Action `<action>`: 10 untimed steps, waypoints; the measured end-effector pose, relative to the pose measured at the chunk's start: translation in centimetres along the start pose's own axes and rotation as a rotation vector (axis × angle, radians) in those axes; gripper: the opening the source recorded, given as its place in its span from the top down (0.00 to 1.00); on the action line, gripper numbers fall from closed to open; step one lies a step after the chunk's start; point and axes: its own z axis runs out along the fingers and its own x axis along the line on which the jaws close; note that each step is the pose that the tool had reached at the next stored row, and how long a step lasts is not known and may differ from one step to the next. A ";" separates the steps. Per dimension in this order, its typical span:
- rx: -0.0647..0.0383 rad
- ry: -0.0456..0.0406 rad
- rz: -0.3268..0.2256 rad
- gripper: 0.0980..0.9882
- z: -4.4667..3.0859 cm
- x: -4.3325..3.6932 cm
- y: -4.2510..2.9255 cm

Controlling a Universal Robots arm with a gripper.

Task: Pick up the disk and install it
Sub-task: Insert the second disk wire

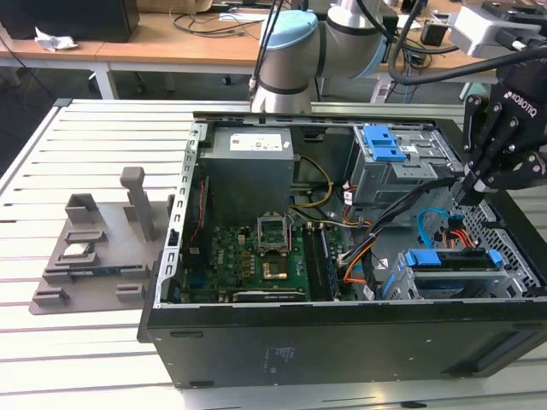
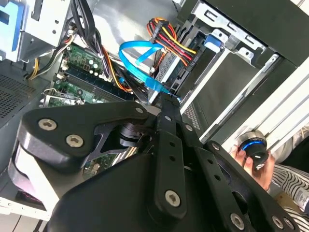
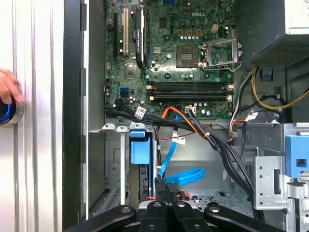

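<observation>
The gripper [image 1: 468, 192] is hanging over the open case [image 1: 342, 342], at the exterior view's right. Its fingers are pressing together into one point, and nothing is showing between them. In the first wrist view the gripper [image 3: 166, 186] is being cut off by the picture's edge, so only the finger ends and knuckles are showing. In the second wrist view its black body is covering much of the case interior, and the tip [image 2: 166, 104] is pointing at a flat blue cable [image 2: 140, 63]. I cannot tell whether the tip is touching that cable.

The disk [image 1: 453, 272] is sitting on edge in the bay at the case's near corner, below the gripper and apart from it. Its long axis is running along the exterior view's left-to-right, with the blue frame showing at both ends. Most of its body is hiding inside the bay, and its label is not facing the camera. In the first wrist view only the blue frame end [image 3: 139, 147] and a thin dark edge are showing.

There is one gripper and one disk. One blue latch [image 1: 385, 143] is sitting on the upper cage. One grey fixture [image 1: 94, 248] is lying on the table, right beside the case. One hand [image 3: 6, 87], cut off at the edge, is resting on a round knob [image 3: 6, 111] that is glowing blue.
</observation>
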 end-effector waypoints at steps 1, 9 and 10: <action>0.000 0.0000 0.000 0.99 0.00 0.00 0.01; 0.000 0.0003 0.000 0.70 0.34 -0.01 0.04; 0.000 0.0000 0.000 0.70 0.69 -0.01 0.02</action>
